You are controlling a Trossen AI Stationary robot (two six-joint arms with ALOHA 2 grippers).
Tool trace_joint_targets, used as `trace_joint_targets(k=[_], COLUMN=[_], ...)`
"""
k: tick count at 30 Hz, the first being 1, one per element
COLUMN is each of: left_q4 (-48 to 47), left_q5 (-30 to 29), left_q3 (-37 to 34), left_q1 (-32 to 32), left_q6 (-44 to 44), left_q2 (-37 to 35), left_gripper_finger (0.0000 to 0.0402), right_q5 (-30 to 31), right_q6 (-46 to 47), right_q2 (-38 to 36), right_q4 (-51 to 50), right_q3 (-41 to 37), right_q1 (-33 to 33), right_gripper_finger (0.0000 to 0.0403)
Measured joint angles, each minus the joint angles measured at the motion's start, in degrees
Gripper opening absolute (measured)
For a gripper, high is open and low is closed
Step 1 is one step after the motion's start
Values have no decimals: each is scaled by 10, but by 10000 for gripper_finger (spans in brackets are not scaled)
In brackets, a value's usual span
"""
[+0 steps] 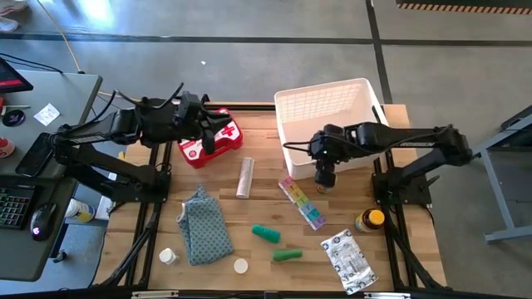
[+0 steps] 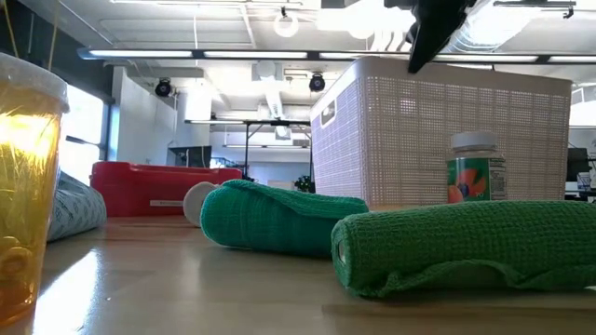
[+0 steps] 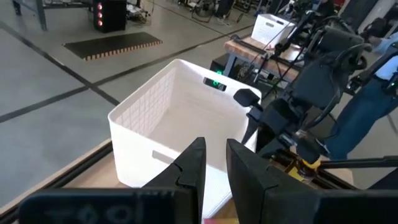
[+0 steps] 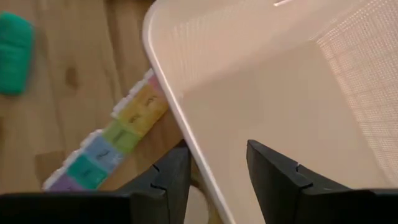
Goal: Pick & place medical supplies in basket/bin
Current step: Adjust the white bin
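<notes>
**Q:** Right of centre in the high view, why does the right gripper (image 1: pixel 324 178) hang at the white bin (image 1: pixel 287 124)?

**A:** Its fingers stand parted and empty astride the bin's near rim, beside the rainbow pill organizer (image 1: pixel 302 203), likely to grip the rim and shift the bin.

**Q:** And the left gripper (image 1: pixel 208 133)?

**A:** Upper left, it waits over the red first-aid case (image 1: pixel 223 143), fingers narrowly parted, holding nothing visible.

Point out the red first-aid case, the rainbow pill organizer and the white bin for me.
red first-aid case (image 1: pixel 218 143): high view, on its red lid.
rainbow pill organizer (image 1: pixel 302 203): high view, on its middle compartments.
white bin (image 1: pixel 287 149): high view, on its near rim.
</notes>
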Motion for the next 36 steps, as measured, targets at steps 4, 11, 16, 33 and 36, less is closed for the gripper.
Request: trace_joint_targets(k=[4, 11, 16, 33, 36], left_q4=[-9, -13, -13, -73, -72], left_q5=[-1, -1, -1, 7, 13], left_q3=[0, 0, 0, -1, -1], left_q1=[0, 0, 0, 0, 0], left_q6=[-2, -15, -16, -46, -47], left_q2=[0, 0, 0, 17, 24], left_gripper_finger=[99, 99, 99, 99, 99], right_q5=[0, 8, 28, 36, 39], right_q6=[-6, -6, -6, -5, -5], right_q2=[17, 25, 25, 25, 25], right_q4=[4, 21, 49, 27, 21], right_q3=[0, 0, 0, 0, 0], right_q1=[-14, -33, -48, -78, -80], right_gripper_finger=[141, 133, 133, 134, 134])
